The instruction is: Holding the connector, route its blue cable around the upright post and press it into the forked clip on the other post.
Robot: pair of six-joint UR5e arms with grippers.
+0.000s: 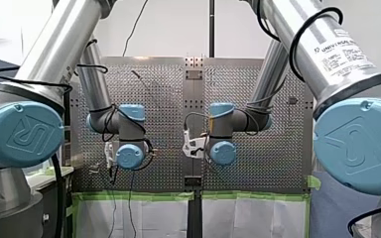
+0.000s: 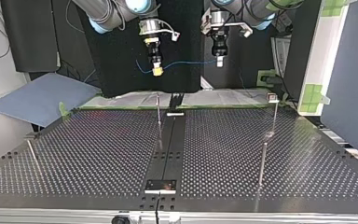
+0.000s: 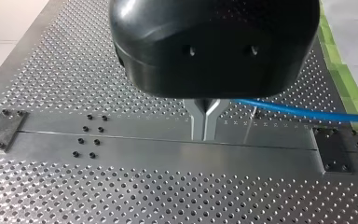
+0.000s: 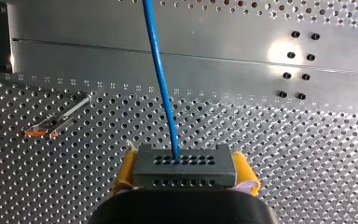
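my right gripper [image 2: 157, 70] is clamped on the connector [image 4: 184, 169], a dark grey block with 2 rows of holes held between its yellow pads [image 4: 244, 170]. the blue cable [image 4: 158, 70] leaves the connector's face and runs straight ahead over the table [image 2: 98, 154]. in the top view the cable sags in a shallow curve from the right gripper across to my left gripper [image 3: 205, 123], whose 2 metal fingers are pressed together and pinch the cable at their base. in the left wrist view the cable trails off to one side of those fingers. both grippers hang above the table's far edge in the top view, well apart from the thin post [image 2: 158, 112] near the middle and from the clip [image 2: 272, 97] atop another post at that view's right. the cable touches neither.
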